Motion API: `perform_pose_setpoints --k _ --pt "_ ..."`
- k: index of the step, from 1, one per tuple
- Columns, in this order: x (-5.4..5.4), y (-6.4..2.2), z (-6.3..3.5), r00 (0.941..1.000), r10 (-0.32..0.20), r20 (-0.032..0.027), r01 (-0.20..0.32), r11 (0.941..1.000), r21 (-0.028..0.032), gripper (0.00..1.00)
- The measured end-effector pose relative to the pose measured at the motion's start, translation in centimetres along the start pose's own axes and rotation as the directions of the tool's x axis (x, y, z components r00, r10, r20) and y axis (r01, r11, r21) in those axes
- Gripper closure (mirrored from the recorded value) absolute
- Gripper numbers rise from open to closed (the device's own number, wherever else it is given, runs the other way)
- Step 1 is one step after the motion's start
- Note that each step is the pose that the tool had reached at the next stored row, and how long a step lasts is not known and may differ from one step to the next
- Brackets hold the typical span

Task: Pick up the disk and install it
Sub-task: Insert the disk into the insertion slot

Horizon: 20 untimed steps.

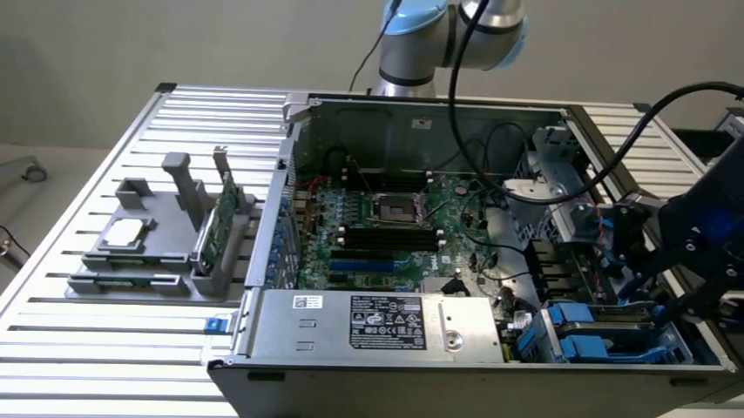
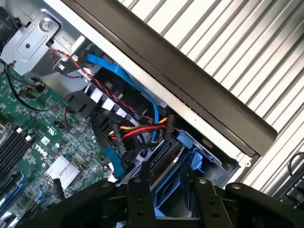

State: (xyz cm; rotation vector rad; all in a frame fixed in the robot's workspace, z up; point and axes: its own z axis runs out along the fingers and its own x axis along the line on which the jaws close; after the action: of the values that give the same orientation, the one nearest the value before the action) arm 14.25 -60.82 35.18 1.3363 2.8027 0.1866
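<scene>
**Gripper clasps the disk at the drive bay**

The gripper (image 2: 166, 181) stands at a middling spread, one black finger (image 2: 137, 202) on each side of the disk (image 2: 166, 161), closed on its blue carrier rails. The disk sits tilted at the mouth of the drive bay (image 1: 595, 329), in the corner of the open computer case (image 1: 402, 111) at the exterior view's right. How far into the bay it has gone cannot be told.

Just beside the disk, a bundle of red, yellow and black wires (image 2: 137, 130) runs to a black plug, and a flat blue cable (image 2: 127, 77) curves along the case wall above them. Further in lies the green motherboard (image 1: 384, 225) with a small finned heat sink (image 2: 63, 171). A silver power supply (image 1: 372, 322) with a black label fills the near edge of the case.

The case rests on a slatted metal surface (image 1: 104, 353). Well apart from it, at the exterior view's left, a grey holder (image 1: 149, 277) carries a small square chip (image 1: 125, 231) and an upright green card (image 1: 223, 216). The robot arm (image 1: 456, 35) rises behind the case.
</scene>
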Motion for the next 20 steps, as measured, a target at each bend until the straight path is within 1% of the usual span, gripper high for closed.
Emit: perform_pose_setpoints --k 6,10,13,16,20 --pt "-0.4 0.46 0.44 0.9994 0.013 -0.0316 -0.014 0.9995 -0.0267 0.61" --pt "-0.6 0.75 0.76 0.9984 0.023 -0.0516 -0.025 0.9987 -0.0435 0.61" --pt "-0.7 0.91 1.01 0.9974 0.031 -0.0649 -0.035 0.9979 -0.0546 0.61" --pt "-0.8 0.92 1.24 0.9964 0.039 -0.0753 -0.044 0.9970 -0.0633 0.61" --pt "-0.8 0.97 1.36 0.9955 0.044 -0.0835 -0.050 0.9963 -0.0699 0.61"
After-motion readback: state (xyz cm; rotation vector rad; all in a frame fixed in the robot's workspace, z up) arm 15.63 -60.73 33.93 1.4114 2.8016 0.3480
